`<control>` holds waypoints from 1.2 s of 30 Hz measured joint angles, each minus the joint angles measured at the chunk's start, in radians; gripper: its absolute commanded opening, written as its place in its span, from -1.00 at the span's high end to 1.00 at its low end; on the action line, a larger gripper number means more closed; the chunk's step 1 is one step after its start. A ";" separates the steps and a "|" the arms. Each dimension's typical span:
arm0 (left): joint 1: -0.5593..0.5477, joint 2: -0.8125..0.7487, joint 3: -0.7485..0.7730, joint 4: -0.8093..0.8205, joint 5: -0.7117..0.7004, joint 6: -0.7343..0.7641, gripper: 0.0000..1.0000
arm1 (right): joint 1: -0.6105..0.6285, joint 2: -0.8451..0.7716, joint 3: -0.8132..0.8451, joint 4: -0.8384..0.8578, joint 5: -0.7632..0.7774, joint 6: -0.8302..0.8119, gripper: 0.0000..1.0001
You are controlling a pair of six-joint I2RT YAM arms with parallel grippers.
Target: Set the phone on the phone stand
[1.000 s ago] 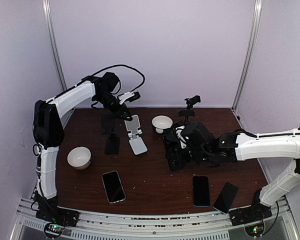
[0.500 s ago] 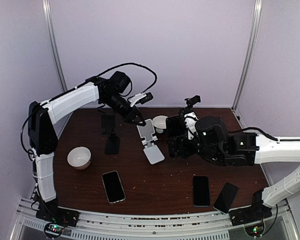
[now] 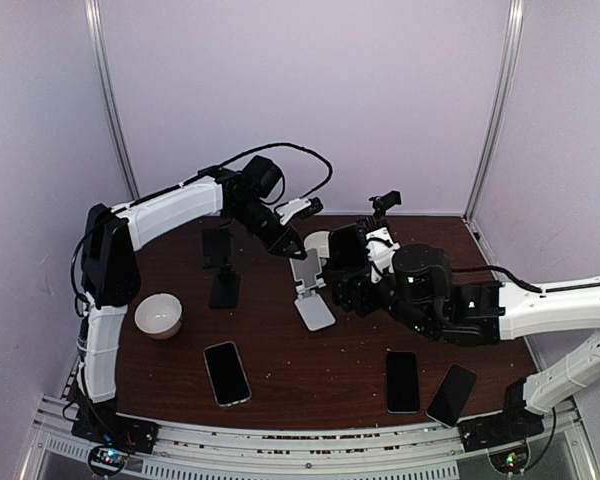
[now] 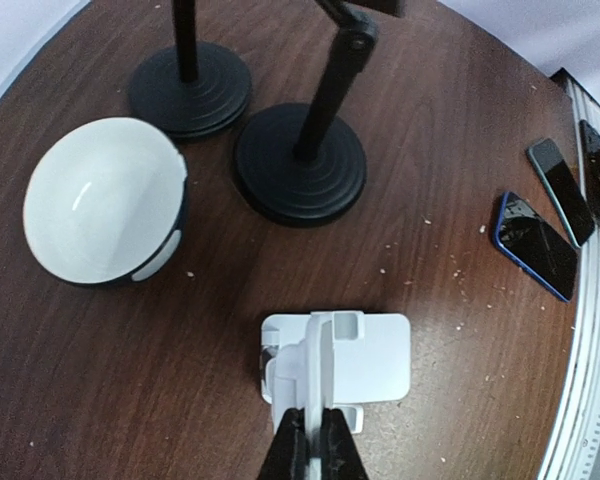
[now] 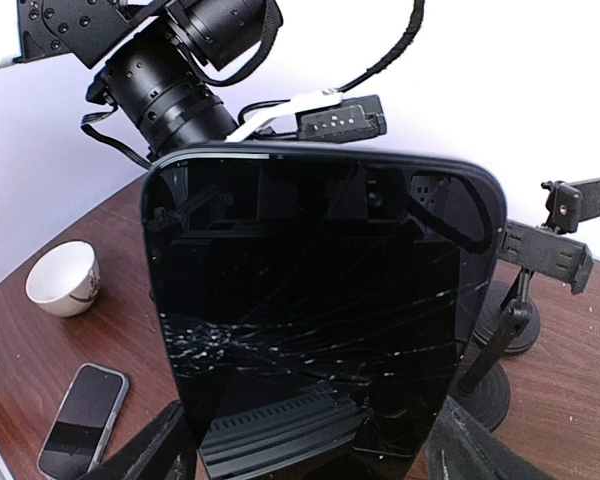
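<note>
Black phone with a cracked glass screen (image 5: 320,310) stands upright between the spread fingers of the right gripper (image 5: 315,455), held above the dark brown wooden table (image 3: 280,370), just beside the white folding plastic phone stand (image 4: 335,355). Left gripper (image 4: 315,445) is clamped tight on that stand's upright back plate; whether its base touches the table is unclear. A white bowl (image 4: 105,200) sits nearby.

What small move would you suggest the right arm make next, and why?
Probably ease the right gripper toward the white stand and slightly down, so the phone can settle its lower edge on the stand's ledge. The phone, with its cracked screen, is gripped upright just right of the stand. The left gripper pinches the stand's upright plate, and nothing rests on the stand yet.
</note>
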 measured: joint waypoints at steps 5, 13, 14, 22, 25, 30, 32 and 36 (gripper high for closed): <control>0.000 0.017 0.015 0.021 0.009 0.000 0.93 | 0.000 0.033 0.000 0.064 0.009 -0.031 -0.27; -0.001 0.017 0.026 0.012 -0.021 0.012 -0.23 | 0.000 0.105 0.019 0.109 0.016 -0.083 -0.29; -0.001 0.017 0.035 0.011 -0.031 0.014 -0.34 | 0.000 0.113 0.026 0.110 0.016 -0.092 -0.29; 0.034 -0.089 -0.014 0.135 -0.116 -0.046 -0.96 | -0.012 0.203 0.132 0.132 0.018 -0.124 -0.25; 0.080 -0.247 -0.184 0.254 -0.183 -0.107 -0.96 | -0.014 0.264 0.185 0.149 0.033 -0.123 -0.25; 0.152 -0.469 -0.432 0.430 -0.335 -0.181 -0.96 | -0.013 0.396 0.304 0.156 0.135 -0.089 -0.22; 0.164 -0.524 -0.509 0.484 -0.393 -0.196 -0.96 | -0.008 0.439 0.334 0.170 0.182 -0.072 -0.22; 0.164 -0.549 -0.569 0.533 -0.449 -0.206 -0.96 | 0.005 0.512 0.380 0.193 0.281 -0.068 -0.21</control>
